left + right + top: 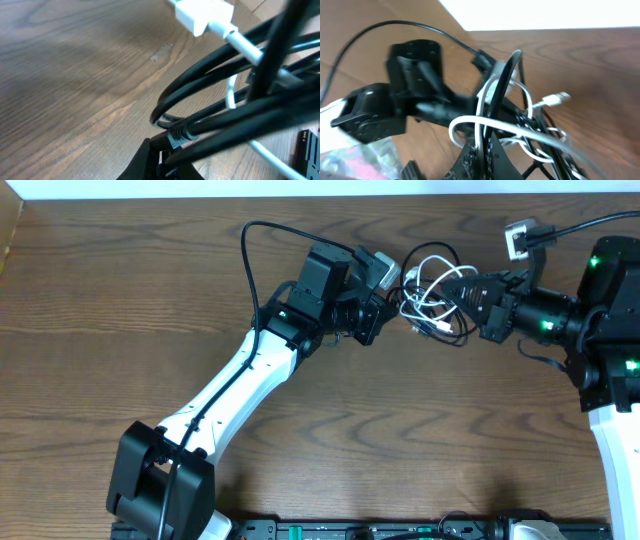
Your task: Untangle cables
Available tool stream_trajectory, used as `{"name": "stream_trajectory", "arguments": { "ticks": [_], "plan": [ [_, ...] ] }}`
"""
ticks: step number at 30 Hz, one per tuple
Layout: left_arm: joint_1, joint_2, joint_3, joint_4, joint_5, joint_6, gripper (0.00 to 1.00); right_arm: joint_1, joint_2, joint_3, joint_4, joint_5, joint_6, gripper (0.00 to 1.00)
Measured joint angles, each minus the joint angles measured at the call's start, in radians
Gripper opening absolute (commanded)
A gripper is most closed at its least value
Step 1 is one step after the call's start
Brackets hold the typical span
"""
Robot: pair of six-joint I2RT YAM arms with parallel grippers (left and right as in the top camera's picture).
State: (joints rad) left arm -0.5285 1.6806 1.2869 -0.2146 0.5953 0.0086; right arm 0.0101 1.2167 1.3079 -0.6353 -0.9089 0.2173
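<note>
At table's rear | 1 black cable + 1 white cable, tangled | left jaws, right jaws: clamped on black cable

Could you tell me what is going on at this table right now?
Two robot arms are working on a tangle of two cords at the far side of the table. The left gripper is shut on the black cable. The right gripper is shut at the opposite side of the knot; which cord it pinches is unclear. The white cable loops through the black one, so they are not yet separated.
</note>
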Motion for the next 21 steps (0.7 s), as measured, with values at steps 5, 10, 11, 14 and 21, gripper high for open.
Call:
{"name": "stream_trajectory", "arguments": {
  "ticks": [5, 10, 11, 14, 21],
  "plan": [
    [0.003, 0.001, 0.000, -0.029, 0.000, 0.003, 0.07, 0.000, 0.000, 0.000, -0.089, 0.136, 0.002, 0.01],
    [0.021, 0.001, 0.000, -0.036, 0.000, 0.009, 0.07, 0.000, 0.000, 0.000, -0.152, 0.286, 0.002, 0.01],
    [0.026, 0.001, 0.000, -0.035, 0.001, 0.011, 0.08, 0.000, 0.000, 0.000, -0.165, 0.317, 0.002, 0.01],
    [0.056, 0.001, 0.000, -0.014, 0.005, -0.006, 0.07, 0.000, 0.000, 0.000, -0.189, 0.386, 0.002, 0.01],
    [0.189, 0.001, -0.003, 0.142, 0.183, -0.111, 0.07, 0.000, 0.043, 0.000, -0.230, 0.526, 0.001, 0.01]
  ]
}}
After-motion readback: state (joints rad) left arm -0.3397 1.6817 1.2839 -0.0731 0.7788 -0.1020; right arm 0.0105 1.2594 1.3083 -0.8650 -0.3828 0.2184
